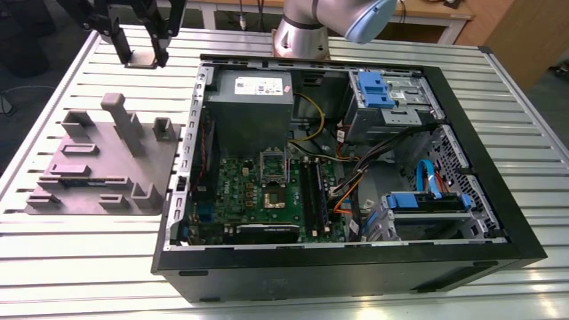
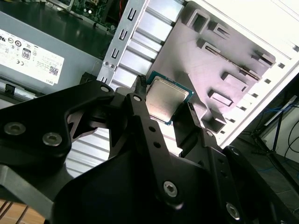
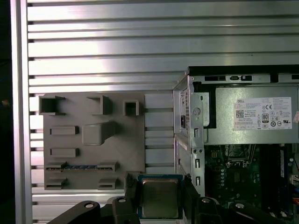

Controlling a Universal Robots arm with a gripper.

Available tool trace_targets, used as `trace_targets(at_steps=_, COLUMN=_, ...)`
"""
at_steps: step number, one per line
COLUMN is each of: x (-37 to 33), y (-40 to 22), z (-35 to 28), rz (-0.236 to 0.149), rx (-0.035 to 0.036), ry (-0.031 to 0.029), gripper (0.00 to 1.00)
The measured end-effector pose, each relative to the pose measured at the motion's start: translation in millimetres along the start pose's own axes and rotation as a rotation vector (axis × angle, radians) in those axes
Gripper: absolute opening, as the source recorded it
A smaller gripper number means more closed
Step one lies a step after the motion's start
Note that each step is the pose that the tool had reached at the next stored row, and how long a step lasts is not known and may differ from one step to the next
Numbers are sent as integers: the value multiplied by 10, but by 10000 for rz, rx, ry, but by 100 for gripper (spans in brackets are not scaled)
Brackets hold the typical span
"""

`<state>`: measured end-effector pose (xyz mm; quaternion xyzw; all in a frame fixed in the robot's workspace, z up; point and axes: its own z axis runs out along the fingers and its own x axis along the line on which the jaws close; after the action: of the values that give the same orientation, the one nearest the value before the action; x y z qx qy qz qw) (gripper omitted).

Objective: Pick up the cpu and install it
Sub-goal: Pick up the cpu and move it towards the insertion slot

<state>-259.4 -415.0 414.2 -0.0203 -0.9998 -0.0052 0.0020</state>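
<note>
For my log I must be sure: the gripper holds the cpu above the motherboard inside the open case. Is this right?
Not quite. The gripper does hold the cpu, but outside the open case, above the slatted table beside it, as the exterior view shows.

The arm (image 1: 300, 37) hangs its gripper (image 1: 142, 60) fingers-down at the exterior view's left, both black fingers (image 2: 141, 112) clamped on opposite edges of the cpu (image 3: 160, 198).
</note>
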Motion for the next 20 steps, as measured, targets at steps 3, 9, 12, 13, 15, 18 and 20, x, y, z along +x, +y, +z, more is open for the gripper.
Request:
trace_targets(at_steps=3, x=-18, y=1, z=0, rz=1, rx=0, ry=0, gripper=47)
trace_targets(at_steps=9, x=-53, y=2, z=-1, rz=1, rx=1, ry=1, gripper=47)
trace_targets(at_steps=12, x=-60, y=3, z=-1, rz=1, rx=1, ry=0, gripper=47)
trace_targets(at_steps=13, x=-60, y=2, z=0, rz=1, rx=0, ry=0, gripper=47)
trace_targets(at_steps=15, x=-62, y=3, z=0, rz=2, rx=0, ry=0, gripper=47)
trace_targets(at_steps=18, x=-65, y=3, z=0, rz=1, rx=0, ry=0, gripper=47)
trace_targets(at_steps=20, x=-67, y=3, z=0, rz=2, rx=0, ry=0, gripper=47)
